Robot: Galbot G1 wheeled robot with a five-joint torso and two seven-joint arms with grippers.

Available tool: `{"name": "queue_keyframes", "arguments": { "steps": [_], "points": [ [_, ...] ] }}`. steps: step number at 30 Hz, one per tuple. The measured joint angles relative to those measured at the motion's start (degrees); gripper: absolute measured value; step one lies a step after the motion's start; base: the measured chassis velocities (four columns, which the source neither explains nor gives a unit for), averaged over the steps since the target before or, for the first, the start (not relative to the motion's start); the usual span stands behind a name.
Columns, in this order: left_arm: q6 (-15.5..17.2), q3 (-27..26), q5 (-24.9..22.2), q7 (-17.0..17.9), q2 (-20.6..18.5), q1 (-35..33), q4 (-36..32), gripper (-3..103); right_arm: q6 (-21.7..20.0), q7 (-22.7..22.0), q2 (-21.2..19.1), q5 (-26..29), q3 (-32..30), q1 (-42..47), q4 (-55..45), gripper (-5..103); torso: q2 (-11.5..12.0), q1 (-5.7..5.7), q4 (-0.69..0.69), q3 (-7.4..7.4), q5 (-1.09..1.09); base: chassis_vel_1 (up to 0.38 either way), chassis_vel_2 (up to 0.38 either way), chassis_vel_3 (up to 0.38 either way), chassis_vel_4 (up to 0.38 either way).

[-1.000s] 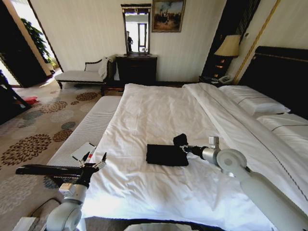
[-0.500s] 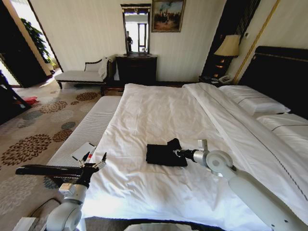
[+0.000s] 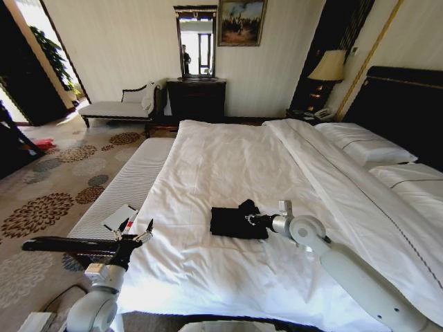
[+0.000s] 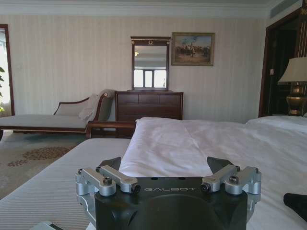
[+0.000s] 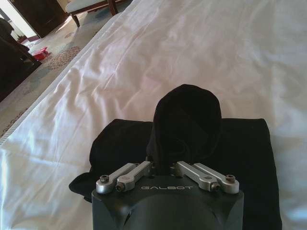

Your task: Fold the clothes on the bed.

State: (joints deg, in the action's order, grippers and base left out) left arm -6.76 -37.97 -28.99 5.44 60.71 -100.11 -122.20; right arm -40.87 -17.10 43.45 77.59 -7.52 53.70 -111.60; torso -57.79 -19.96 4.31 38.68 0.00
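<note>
- Head view places the black T-shirt (image 3: 237, 223), already a compact dark rectangle, on the white sheet of the bed (image 3: 228, 159), toward the near half of the mattress.
- The right gripper (image 3: 249, 219) is clamped on a raised flap of the fabric at the shirt's right-hand end; the right wrist view shows the fingers (image 5: 132, 173) closed together on that bunched fold, over the flat layers.
- To fold well, the flap should be carried low across the flat part, laid flush with the far edge, then released.
- The left gripper (image 3: 133, 230) hovers with its fingers apart over the striped bench (image 3: 131, 181), well apart from the shirt.
- Open sheet surrounds the shirt on every side; the mattress edges lie well away.
</note>
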Motion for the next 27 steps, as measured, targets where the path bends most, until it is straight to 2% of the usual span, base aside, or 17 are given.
{"name": "queue_keyframes", "arguments": {
  "steps": [11,14,16,21,22,23,24,26,27],
  "points": [
    [0.0,0.0,0.0,0.0,0.0,0.0,0.0,100,-0.2,1.1,0.3,-3.3,1.3,1.1,-1.5,2,0.0,0.00,0.00,0.00,0.00,0.000,0.000,0.000,0.000],
    [0.0,0.0,0.0,0.0,0.0,0.0,0.0,100,-0.2,1.3,0.3,-4.2,1.7,1.2,-2.3,18,0.0,0.00,0.00,0.00,0.00,0.000,0.000,0.000,0.000],
    [0.0,0.0,0.0,0.0,0.0,0.0,0.0,100,-0.2,1.2,0.5,-4.4,1.7,1.0,-2.4,18,0.0,0.00,0.00,0.00,0.00,0.000,0.000,0.000,0.000],
    [0.0,0.0,0.0,0.0,0.0,0.0,0.0,100,0.0,1.1,0.3,-3.5,0.7,-0.2,-2.0,45,0.0,0.00,-0.01,0.00,0.00,0.000,0.000,0.000,0.000],
    [0.0,0.0,0.0,0.0,0.0,0.0,0.0,100,0.0,1.1,0.3,-3.5,0.7,-0.2,-2.0,45,0.0,0.00,-0.01,0.00,0.00,0.000,0.000,0.000,0.000],
    [0.0,0.0,0.0,0.0,0.0,0.0,0.0,100,0.2,1.2,0.1,-3.1,0.2,-0.2,-2.5,50,0.0,0.00,0.00,0.00,0.01,0.000,0.000,0.000,0.000],
    [0.0,0.0,0.0,0.0,0.0,0.0,0.0,100,0.4,1.2,0.0,-2.9,-0.2,-0.2,-2.9,50,0.0,0.00,0.00,0.00,0.01,0.000,0.000,0.000,0.000],
    [0.0,0.0,0.0,0.0,0.0,0.0,0.0,100,0.8,1.4,-0.1,-2.5,-1.5,0.2,-4.0,61,0.0,0.00,0.00,0.00,0.00,0.000,0.000,0.000,0.000],
    [0.0,0.0,0.0,0.0,0.0,0.0,0.0,100,0.8,1.4,-0.1,-2.5,-1.5,0.2,-4.0,61,0.0,0.00,0.00,0.00,0.00,0.000,0.000,0.000,0.000]
  ]
}}
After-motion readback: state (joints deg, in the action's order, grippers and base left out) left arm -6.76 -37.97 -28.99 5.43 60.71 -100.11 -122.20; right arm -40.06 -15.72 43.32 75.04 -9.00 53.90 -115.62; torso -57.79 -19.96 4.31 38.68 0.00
